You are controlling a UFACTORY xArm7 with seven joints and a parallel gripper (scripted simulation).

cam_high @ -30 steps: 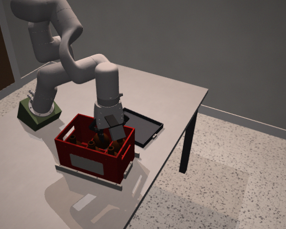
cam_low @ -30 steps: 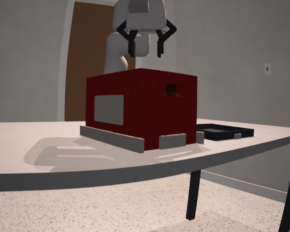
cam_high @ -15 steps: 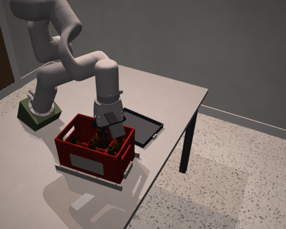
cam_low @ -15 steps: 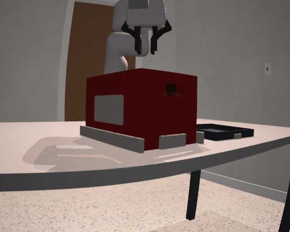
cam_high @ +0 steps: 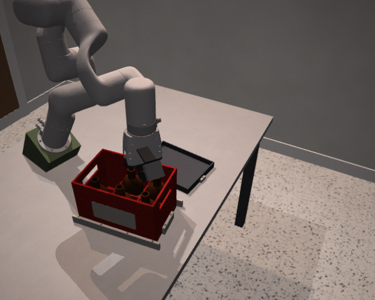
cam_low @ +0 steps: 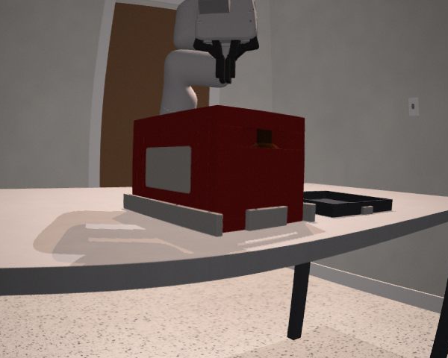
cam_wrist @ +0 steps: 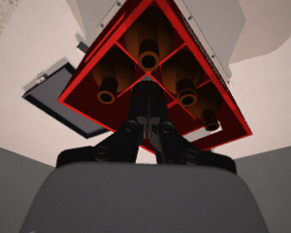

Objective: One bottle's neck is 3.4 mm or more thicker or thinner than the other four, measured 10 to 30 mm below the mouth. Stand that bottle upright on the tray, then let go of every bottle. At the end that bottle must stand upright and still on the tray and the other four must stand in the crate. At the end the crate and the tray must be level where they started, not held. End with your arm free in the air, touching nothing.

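A red crate [cam_high: 116, 209] [cam_low: 216, 173] [cam_wrist: 231, 125] stands on the table and holds several brown bottles, all upright in its cells. In the top view their mouths show, for example one bottle [cam_high: 132, 174] at the back and another [cam_high: 145, 195] at the front. In the wrist view four mouths are plain: one bottle [cam_wrist: 148, 59] at the far cell, one [cam_wrist: 107, 94] on the left, two [cam_wrist: 186, 97] on the right. My gripper [cam_low: 225, 78] [cam_wrist: 147, 95] hangs above the crate's middle, well clear of the rim. Its fingers are shut together with nothing between them. The black tray [cam_high: 187, 164] [cam_low: 375, 203] [cam_wrist: 53, 92] lies empty beside the crate.
Grey stop blocks [cam_high: 116, 230] [cam_low: 174, 213] hem in the crate's base. The table's edge [cam_high: 213, 213] runs close past the crate and tray. The arm's green base [cam_high: 49, 155] stands behind the crate. A bottle's neck [cam_low: 263, 140] shows through the crate's handle hole.
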